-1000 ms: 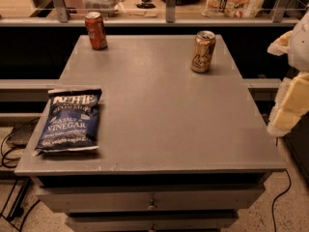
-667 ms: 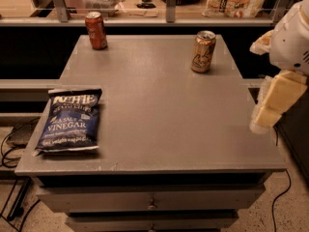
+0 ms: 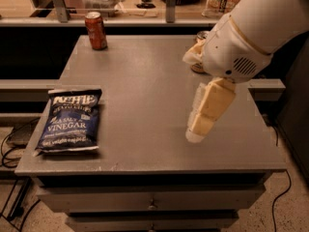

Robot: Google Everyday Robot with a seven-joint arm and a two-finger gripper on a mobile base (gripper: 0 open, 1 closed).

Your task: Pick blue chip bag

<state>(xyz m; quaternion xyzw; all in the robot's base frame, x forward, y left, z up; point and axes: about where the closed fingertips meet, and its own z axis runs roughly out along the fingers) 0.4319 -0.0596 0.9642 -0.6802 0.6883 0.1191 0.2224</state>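
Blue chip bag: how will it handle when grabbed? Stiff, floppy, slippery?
The blue chip bag lies flat and crinkled: probably floppy and light. Its shiny film may slip. The claw hovers over the table, well to its right.

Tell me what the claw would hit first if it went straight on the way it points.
The claw hangs over the right half of the table, pointing down and slightly left. It would probably meet the bare table first, right of the blue chip bag, though its height is unclear.

Grey table [image 3: 145, 76] w/ drawers [image 3: 120, 198], speckled floor [image 3: 289, 215]
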